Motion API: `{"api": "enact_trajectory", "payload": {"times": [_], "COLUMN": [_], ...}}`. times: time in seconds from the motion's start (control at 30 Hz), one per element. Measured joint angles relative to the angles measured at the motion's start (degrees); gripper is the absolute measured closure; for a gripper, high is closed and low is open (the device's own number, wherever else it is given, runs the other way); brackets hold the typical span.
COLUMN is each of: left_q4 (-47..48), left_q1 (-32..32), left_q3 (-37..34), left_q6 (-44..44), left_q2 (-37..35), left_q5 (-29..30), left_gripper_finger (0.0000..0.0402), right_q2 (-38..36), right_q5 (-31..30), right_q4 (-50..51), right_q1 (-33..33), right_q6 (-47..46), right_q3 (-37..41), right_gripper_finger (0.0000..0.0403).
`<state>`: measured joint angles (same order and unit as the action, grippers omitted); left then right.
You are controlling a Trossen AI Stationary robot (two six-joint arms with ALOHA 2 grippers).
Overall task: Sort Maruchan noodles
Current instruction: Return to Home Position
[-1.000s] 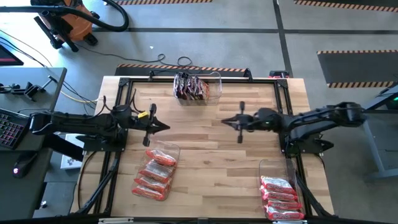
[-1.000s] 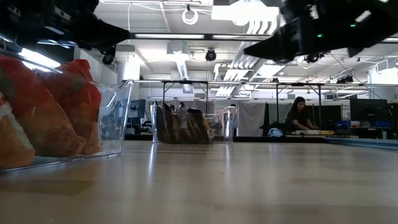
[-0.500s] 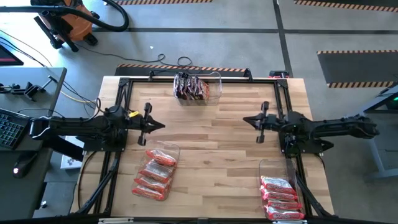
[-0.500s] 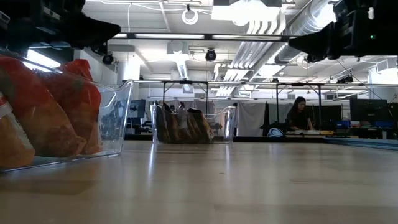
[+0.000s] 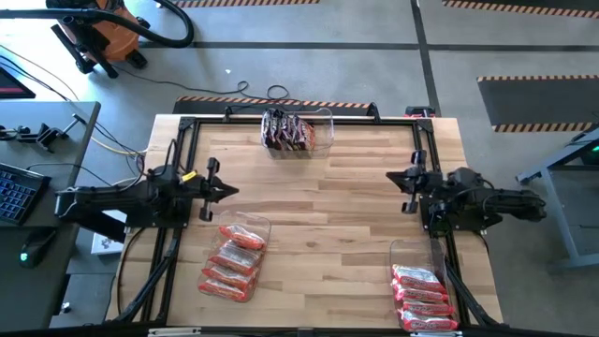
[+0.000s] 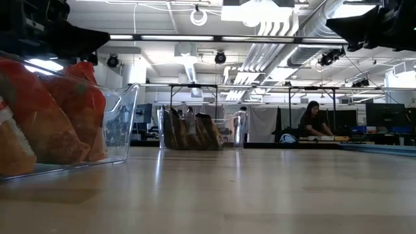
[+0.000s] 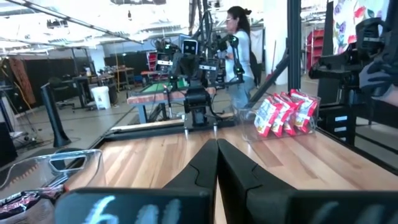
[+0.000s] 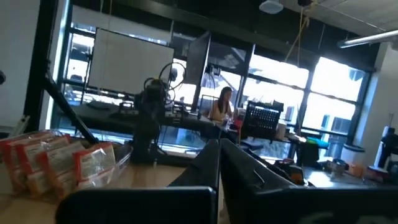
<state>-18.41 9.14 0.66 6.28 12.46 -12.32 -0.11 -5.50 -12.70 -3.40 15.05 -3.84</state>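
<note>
The Maruchan noodles lie in three clear bins. Dark packets (image 5: 288, 131) stand in the far centre bin, orange-red packets (image 5: 231, 262) lie in the near left bin, and red-and-white packets (image 5: 423, 292) lie in the near right bin. My left gripper (image 5: 232, 190) hangs shut and empty above the table's left side, pointing toward the right; its fingers also show in the left wrist view (image 7: 216, 146). My right gripper (image 5: 390, 177) hangs shut and empty above the right side, pointing toward the left; the right wrist view (image 8: 219, 146) shows it tipped slightly upward.
A black frame (image 5: 299, 117) runs along the table's edges. The bare wooden top (image 5: 318, 215) lies between the two grippers. A person (image 6: 313, 120) sits at a desk in the room beyond the far edge. A keyboard (image 5: 17, 192) sits on a side desk to the left.
Both grippers have drawn back from the table's middle, staying shut. My right gripper has gone far toward the right edge and tipped its fingers upward. My left gripper has gone a shorter way toward the left edge. The packets have stayed where they were.
</note>
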Motion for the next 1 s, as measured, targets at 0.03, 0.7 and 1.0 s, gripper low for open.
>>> {"api": "enact_trajectory", "payload": {"times": [0.03, 0.7, 1.0], "left_q4": [1.3, 15.7, 15.7], "left_q1": [0.0, 0.0, 0.0], "left_q3": [0.0, 0.0, 0.0], "left_q6": [0.0, -0.3, -4.5], "left_q2": [-1.4, -12.3, -11.6], "left_q5": [0.0, -2.5, 0.8], "left_gripper_finger": [0.0402, 0.0401, 0.0401], "right_q2": [0.2, 0.2, 0.4], "right_q5": [0.0, -9.5, -12.4], "right_q4": [0.0, 7.9, 8.4], "right_q1": [0.0, 0.0, 0.0], "right_q6": [0.0, -1.5, -4.6], "right_q3": [0.0, 0.1, 0.1], "right_gripper_finger": [0.0403, 0.0403, 0.0403]}}
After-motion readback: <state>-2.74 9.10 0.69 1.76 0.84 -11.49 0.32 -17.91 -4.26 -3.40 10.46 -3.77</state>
